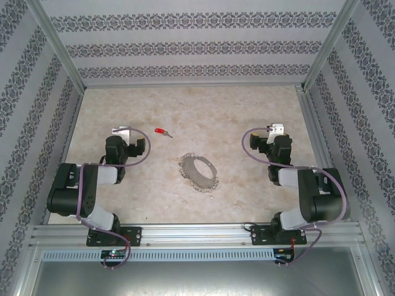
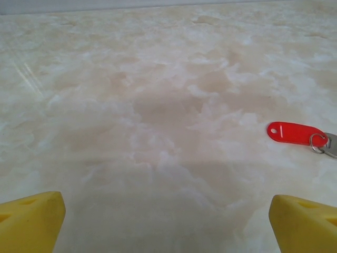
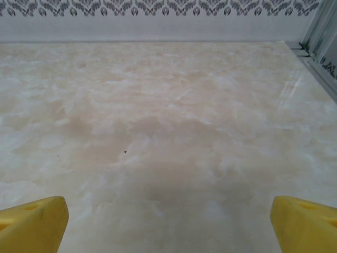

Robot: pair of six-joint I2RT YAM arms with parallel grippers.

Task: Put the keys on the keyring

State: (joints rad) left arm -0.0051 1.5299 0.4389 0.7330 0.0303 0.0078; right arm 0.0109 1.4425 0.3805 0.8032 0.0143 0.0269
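Top external view shows the left gripper [image 1: 121, 131] with its jaws spread wide and empty, the red key [image 1: 162, 132] lying just to its right, the keyring [image 1: 199, 172] flat near the middle of the table [image 1: 247, 105], and the right gripper [image 1: 276, 129] equally wide, holding nothing.

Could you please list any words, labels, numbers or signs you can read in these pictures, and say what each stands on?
No text can be read.
The key shows no writing on its red head.
The walls carry only an ornamental pattern, no letters.
The keyring is too small to show any marking.
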